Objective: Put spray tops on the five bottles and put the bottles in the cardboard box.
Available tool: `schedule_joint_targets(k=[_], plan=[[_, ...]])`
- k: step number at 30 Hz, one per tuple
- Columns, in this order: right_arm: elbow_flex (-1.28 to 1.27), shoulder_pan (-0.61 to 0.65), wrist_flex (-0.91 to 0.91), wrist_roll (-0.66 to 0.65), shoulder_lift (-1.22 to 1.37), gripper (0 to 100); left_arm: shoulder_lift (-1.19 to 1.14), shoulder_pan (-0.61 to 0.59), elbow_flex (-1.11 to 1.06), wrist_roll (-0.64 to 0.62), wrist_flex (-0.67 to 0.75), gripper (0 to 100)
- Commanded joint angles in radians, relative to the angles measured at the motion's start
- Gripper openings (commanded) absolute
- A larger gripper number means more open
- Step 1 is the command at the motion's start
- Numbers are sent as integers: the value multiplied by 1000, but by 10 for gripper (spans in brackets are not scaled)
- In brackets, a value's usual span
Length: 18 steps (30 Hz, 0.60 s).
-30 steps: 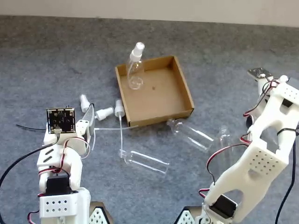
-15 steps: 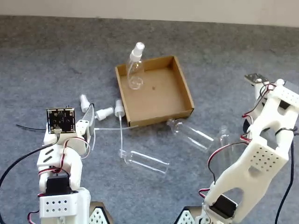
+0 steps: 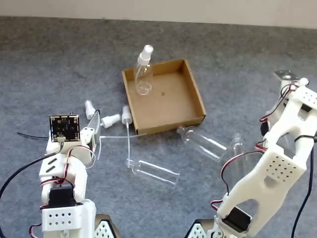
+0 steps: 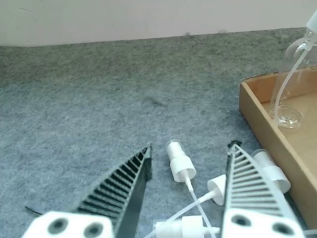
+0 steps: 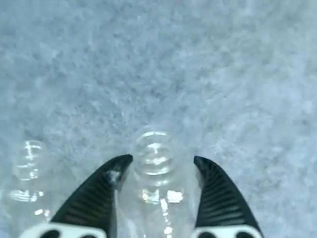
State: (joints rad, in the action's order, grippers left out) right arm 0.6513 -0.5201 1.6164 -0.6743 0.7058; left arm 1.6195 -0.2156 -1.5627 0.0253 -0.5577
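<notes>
High view, box: a shallow brown cardboard box [image 3: 171,127] sits mid-table on the grey carpet [image 3: 59,59]. One capped bottle [image 3: 142,74], clear plastic with a white spray top, stands in a far corner of it.
High view, loose parts: three white spray tops [image 3: 111,120] with thin dip tubes lie just beside the box on the left arm's side. One clear, uncapped front bottle [image 3: 153,171] lies on the carpet before the box, and a corner bottle [image 3: 200,141] lies by the box's near corner. A lying bottle [image 3: 237,145] is close to the right arm.
High view, arms: the left arm [image 3: 64,158] is low by the spray tops. The right arm [image 3: 280,163] bends over the carpet well to the box's side.
Left wrist view, claw: the left gripper [image 4: 190,148] has its jaws wide apart and holds nothing. It hangs over the spray tops, with the box wall just beside.
Right wrist view, claw: the right gripper [image 5: 162,159] has its jaws apart on either side of the threaded neck of a lying neck bottle [image 5: 154,166], not clamped. A neighbour bottle [image 5: 27,168], also uncapped, is just beside.
Step in hand: probably securing the second bottle for capping; one of five looks finished.
Next move: likely closing the right jaws on the neck bottle, while the left stays still.
Writing: no label or print is legible.
</notes>
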Motion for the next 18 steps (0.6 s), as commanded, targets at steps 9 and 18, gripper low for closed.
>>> schedule_joint_targets(k=[9, 18], plan=[[334, 30, 150, 230, -47, 4, 2, 2, 13, 9, 12, 221], [343, 217, 151, 486, -308, 4, 1, 68, 122, 126, -158, 221]])
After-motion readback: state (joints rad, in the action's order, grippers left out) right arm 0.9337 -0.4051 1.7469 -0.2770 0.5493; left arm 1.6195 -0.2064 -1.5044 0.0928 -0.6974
